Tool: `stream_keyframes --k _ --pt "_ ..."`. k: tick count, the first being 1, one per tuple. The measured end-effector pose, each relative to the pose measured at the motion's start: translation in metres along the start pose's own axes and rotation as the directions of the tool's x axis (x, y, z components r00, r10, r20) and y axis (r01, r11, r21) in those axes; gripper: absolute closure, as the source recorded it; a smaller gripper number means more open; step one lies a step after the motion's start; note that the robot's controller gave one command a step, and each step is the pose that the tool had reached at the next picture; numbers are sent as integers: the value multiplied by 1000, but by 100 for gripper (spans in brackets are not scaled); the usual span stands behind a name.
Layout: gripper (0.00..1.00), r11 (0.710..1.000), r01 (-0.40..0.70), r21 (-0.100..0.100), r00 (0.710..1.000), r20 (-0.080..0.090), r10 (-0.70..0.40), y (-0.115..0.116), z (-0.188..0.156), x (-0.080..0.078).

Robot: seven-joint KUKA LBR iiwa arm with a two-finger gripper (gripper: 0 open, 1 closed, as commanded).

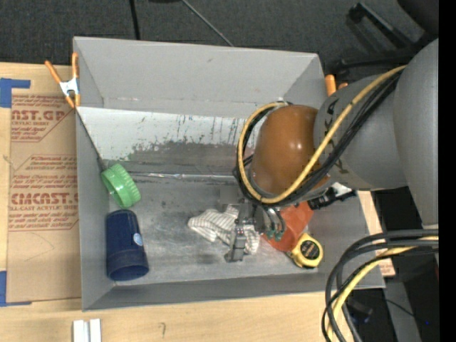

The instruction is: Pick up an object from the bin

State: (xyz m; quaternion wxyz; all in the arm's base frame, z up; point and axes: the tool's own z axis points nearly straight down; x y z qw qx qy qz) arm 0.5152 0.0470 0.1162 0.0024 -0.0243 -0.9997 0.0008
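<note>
My gripper (pixel 237 248) is down near the bin's floor, right of the middle and toward the front wall. It stands at the right end of a white, ribbed, crumpled thing (pixel 209 224) that lies on the floor. Just to the gripper's right lies an orange-red object (pixel 295 224), partly hidden under the arm. A yellow tape measure (pixel 308 252) rests against that object's front corner.
A green round lid (pixel 120 184) lies by the left wall. In front of it a dark blue cylinder (pixel 125 245) lies in the front left corner. The arm with its brown dome and cables covers the bin's right part.
</note>
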Motion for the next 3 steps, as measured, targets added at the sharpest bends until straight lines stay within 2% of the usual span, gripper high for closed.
stream_keyframes --k 1,2,3 --pt "100 997 83 -3 997 8 -83 -2 45 -43" --pt "100 997 82 -3 997 8 -82 -2 45 -43" --pt "100 992 126 -1 992 9 -126 -8 -88 -57"
